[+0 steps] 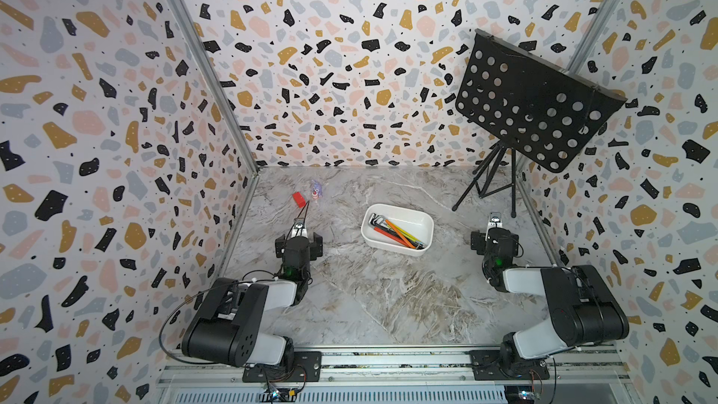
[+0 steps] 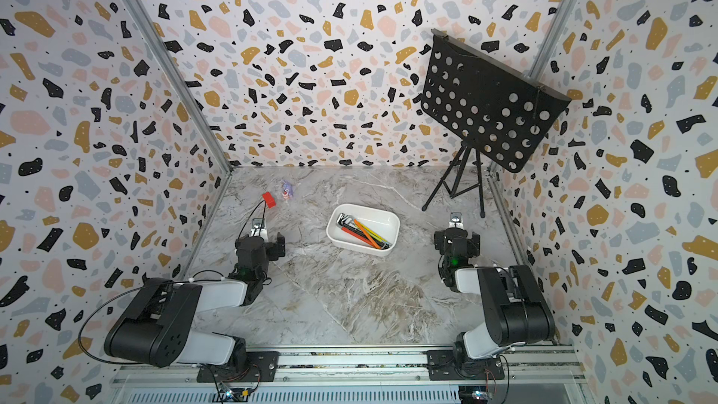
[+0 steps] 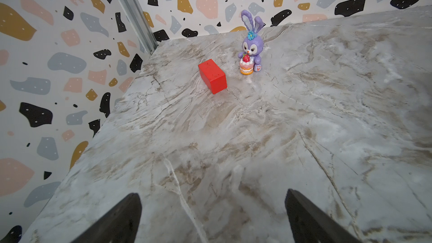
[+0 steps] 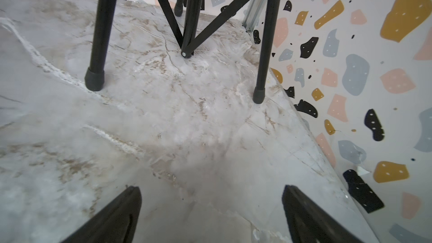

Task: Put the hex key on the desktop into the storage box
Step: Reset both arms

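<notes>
the hex keys (image 1: 396,232) lie bundled inside the storage box (image 1: 424,218), mid-desktop (image 1: 388,297) — none shows outside it, so the job looks done. left gripper (image 3: 212,194) and right gripper (image 4: 211,188) hover by the side edges, parked clear — fingers apart, empty.

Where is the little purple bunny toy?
In both top views the purple bunny figurine stands near the far left corner of the desktop, just right of the red block.

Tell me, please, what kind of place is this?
Probably a robot test cell: a left arm and right arm bolted to an aluminium rail face a marble-print desktop closed in by terrazzo-patterned walls, with props like a storage box of hex keys.
</notes>
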You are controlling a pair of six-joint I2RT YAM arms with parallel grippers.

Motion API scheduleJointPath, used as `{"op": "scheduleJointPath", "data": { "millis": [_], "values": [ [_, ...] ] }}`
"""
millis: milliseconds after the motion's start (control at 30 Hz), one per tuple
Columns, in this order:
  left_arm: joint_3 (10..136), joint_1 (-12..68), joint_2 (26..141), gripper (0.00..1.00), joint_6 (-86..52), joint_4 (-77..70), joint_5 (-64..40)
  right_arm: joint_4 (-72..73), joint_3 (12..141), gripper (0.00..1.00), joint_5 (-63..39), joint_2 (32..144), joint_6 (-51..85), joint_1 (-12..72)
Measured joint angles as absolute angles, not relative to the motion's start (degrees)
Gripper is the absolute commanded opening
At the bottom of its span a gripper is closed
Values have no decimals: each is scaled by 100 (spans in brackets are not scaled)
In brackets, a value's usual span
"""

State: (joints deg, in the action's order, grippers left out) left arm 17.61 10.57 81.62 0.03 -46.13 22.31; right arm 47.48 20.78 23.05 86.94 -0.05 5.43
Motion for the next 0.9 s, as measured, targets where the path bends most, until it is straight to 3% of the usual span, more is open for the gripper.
{"op": "scheduleJointPath", "data": {
  "millis": [900],
  "values": [
    [1761, 819, 8162, 100, -3, -4574, 1883, 5212, 1870, 100, 1754, 8761, 14, 423]
  ]
}}
